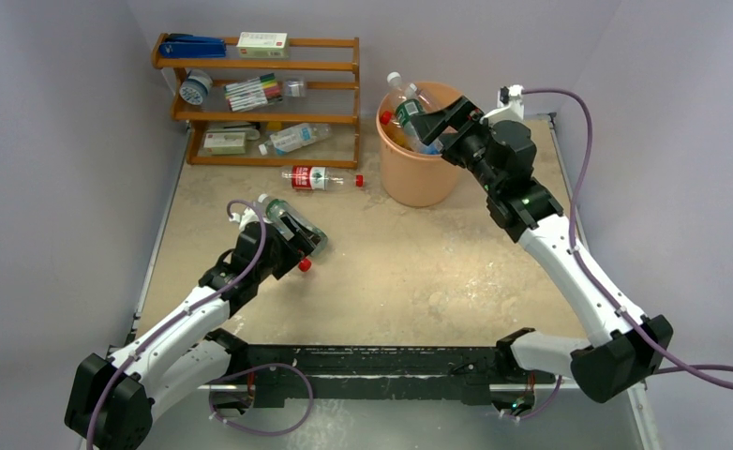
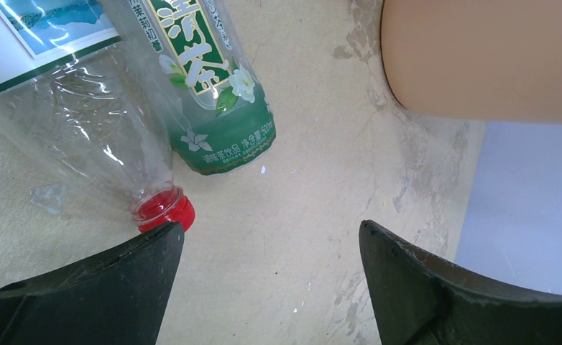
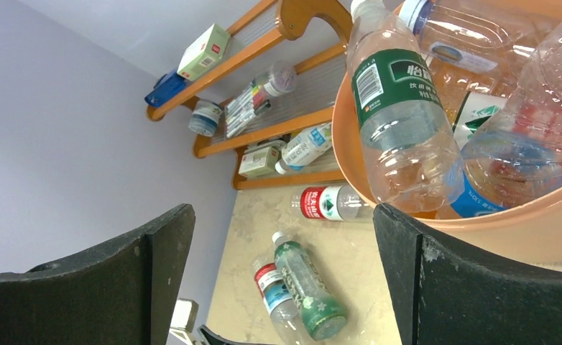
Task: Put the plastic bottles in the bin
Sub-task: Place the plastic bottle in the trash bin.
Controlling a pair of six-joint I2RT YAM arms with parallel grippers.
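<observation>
The peach bin (image 1: 419, 173) stands at the back right and holds several plastic bottles, among them a green-labelled one (image 3: 400, 108) and a blue-labelled one (image 3: 504, 162). My right gripper (image 3: 282, 223) hangs open over the bin's near rim (image 3: 522, 219), nothing between its fingers. On the table lie a green tea bottle (image 2: 213, 93) and a clear red-capped bottle (image 2: 84, 122) side by side. My left gripper (image 2: 271, 233) is open just short of them, its left finger next to the red cap (image 2: 164, 210). A red-labelled bottle (image 1: 316, 177) lies near the shelf.
A wooden shelf (image 1: 260, 66) at the back left carries marker pens (image 1: 253, 92), small boxes and one more lying bottle (image 1: 297, 138). The purple cables (image 1: 583, 141) loop beside both arms. The table's left edge runs close to the left arm.
</observation>
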